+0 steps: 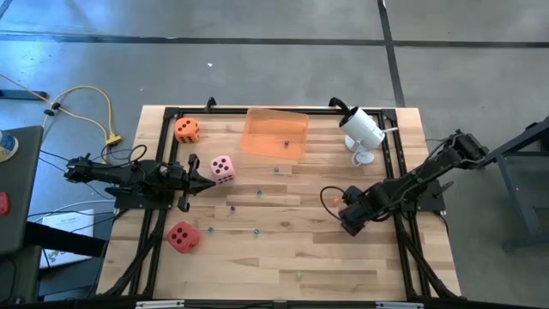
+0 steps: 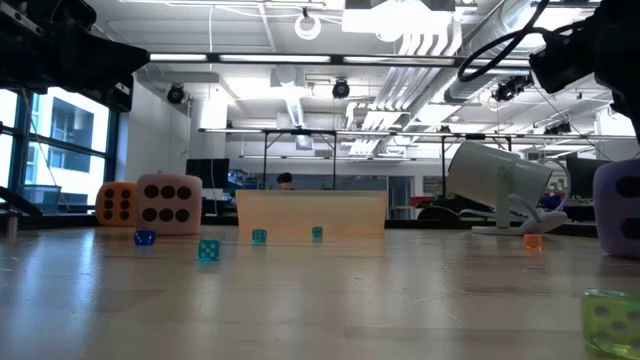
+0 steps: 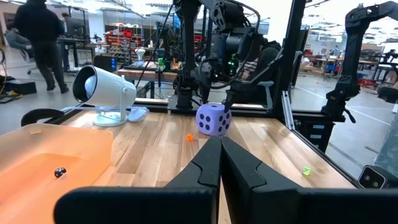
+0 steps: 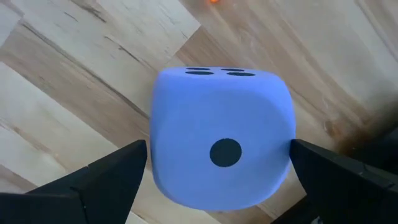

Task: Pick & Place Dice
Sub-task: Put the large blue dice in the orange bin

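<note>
The purple die [image 4: 221,146] sits on the table, one pip up, also seen in the left wrist view [image 3: 213,119] and the low view [image 2: 618,210]. My right gripper [image 4: 217,155] is open above it; in the high view the gripper [image 1: 350,215] hides the die. My left gripper [image 3: 221,152] is shut and empty, its tip [image 1: 206,182] higher than the pink die [image 1: 222,168]. The orange die [image 1: 187,130] lies near the far left corner. The red die [image 1: 182,236] lies nearer the front. My right gripper comes at the purple die from above, pointing down, with its fingertips open. Whether the tips touch the foam I cannot tell; no dent shows. The die rests flat on the table.
The translucent orange tray [image 1: 274,133] stands at the far middle with a small dark die [image 3: 60,172] inside. A white lamp-like device [image 1: 364,129] stands to its right. Small coloured dice [image 2: 208,250] lie scattered over the boards. A black frame [image 1: 395,172] borders the table. A person [image 3: 37,37] stands beyond.
</note>
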Action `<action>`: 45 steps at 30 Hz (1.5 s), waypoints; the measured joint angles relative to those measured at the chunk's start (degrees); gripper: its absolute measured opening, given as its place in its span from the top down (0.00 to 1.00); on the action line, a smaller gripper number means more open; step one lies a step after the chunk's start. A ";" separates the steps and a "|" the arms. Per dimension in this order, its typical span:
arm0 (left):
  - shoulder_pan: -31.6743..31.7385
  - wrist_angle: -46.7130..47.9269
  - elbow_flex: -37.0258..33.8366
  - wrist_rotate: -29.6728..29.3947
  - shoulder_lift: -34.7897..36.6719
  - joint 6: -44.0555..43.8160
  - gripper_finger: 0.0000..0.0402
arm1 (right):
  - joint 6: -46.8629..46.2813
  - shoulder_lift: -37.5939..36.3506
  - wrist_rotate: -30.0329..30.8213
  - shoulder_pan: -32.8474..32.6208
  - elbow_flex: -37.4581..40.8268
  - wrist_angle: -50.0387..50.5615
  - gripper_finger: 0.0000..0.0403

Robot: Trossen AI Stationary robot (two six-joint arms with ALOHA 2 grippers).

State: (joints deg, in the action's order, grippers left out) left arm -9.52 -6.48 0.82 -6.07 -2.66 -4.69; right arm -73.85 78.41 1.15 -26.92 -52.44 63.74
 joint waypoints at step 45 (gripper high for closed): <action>0.00 0.00 0.00 0.00 0.00 -0.10 1.00 | -10.34 -0.57 -0.89 0.02 4.87 -4.34 0.04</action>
State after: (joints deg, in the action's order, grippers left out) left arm -9.52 -6.48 0.82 -6.07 -2.66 -4.80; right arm -84.19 77.84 0.26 -26.89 -47.57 59.40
